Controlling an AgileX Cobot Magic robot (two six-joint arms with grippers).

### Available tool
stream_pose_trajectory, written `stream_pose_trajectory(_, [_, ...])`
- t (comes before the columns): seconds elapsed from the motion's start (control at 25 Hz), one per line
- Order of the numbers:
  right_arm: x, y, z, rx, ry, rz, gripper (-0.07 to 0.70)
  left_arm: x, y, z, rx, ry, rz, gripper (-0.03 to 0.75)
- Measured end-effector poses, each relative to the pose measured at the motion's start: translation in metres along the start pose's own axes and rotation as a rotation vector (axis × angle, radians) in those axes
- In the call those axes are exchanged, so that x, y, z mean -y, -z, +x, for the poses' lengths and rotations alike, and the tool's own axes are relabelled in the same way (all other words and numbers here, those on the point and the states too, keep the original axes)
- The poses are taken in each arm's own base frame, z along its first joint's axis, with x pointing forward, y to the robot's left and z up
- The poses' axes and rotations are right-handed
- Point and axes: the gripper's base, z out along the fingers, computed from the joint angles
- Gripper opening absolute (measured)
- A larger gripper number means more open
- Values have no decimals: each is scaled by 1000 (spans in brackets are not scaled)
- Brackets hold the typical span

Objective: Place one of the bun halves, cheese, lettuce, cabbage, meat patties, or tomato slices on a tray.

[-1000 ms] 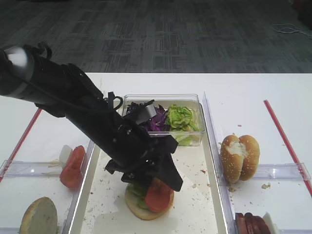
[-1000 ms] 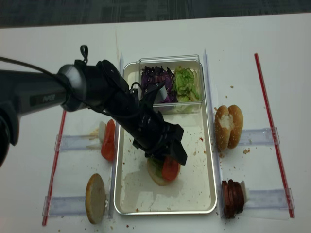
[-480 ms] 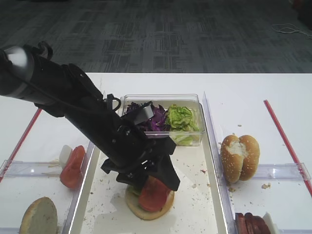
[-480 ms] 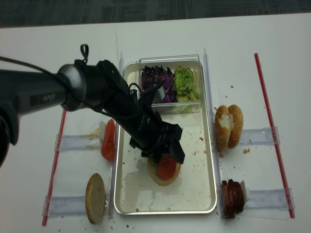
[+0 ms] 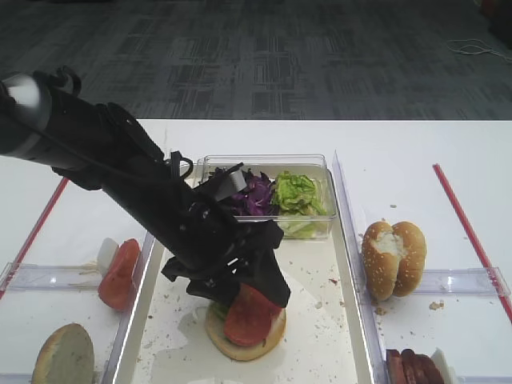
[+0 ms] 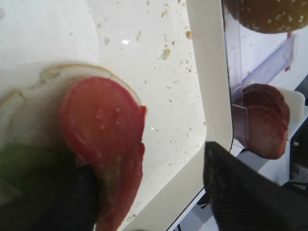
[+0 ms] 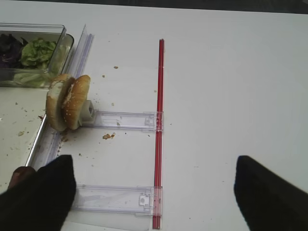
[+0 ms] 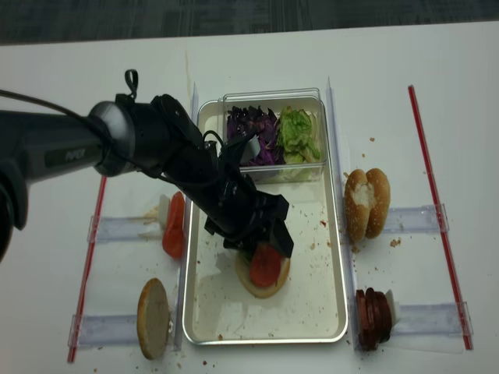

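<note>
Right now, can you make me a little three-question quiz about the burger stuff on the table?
1. True or false: the tomato slice lies on a bun half inside the tray.
2. What shares the clear box with the lettuce?
A. meat patties
B. cabbage
C. cheese
3. Fill in: the left pincer hangs over the tomato slice with its jaws ____.

Key: 1 true; 2 B, the purple cabbage; 3 open.
</note>
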Motion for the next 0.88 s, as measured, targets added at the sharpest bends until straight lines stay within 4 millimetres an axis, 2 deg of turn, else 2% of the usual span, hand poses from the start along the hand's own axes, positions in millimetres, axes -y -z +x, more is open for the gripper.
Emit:
stream_pose_trajectory(0.28, [0,0,0,0,-2,0,690,-3,3,-2,9,8,-2,437])
stream_pose_trajectory(0.88, [0,0,0,2,-2,0,690,-28,26,-10,68,72,1,437])
